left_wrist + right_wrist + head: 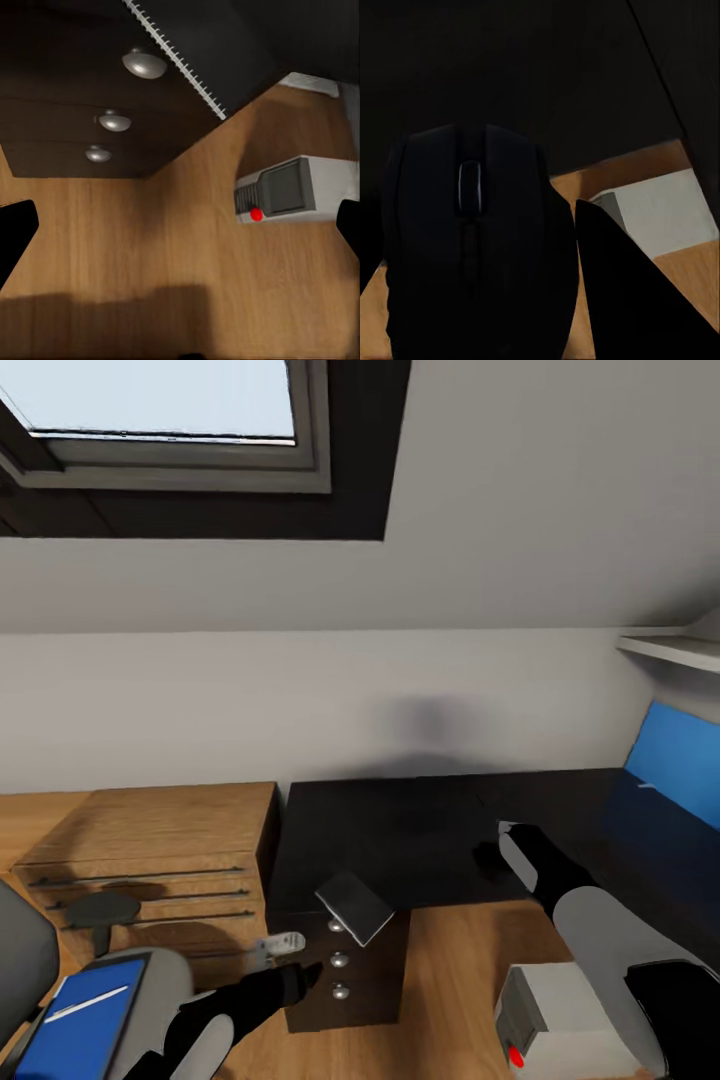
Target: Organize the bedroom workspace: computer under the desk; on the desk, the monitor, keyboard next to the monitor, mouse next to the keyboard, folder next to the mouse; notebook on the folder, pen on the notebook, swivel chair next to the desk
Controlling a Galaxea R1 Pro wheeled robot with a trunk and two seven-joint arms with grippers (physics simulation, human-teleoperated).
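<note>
Right wrist view: mouse [472,247] gripped between the right fingers [622,292], over the counter [420,830] front edge. Released here, it may drop beside the computer [545,1020]. Left fingers [15,240] spread, empty.

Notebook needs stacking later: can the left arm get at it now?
Probably yes: the left gripper is open, empty and just beside the notebook at the desk corner, with nothing between them.
</note>
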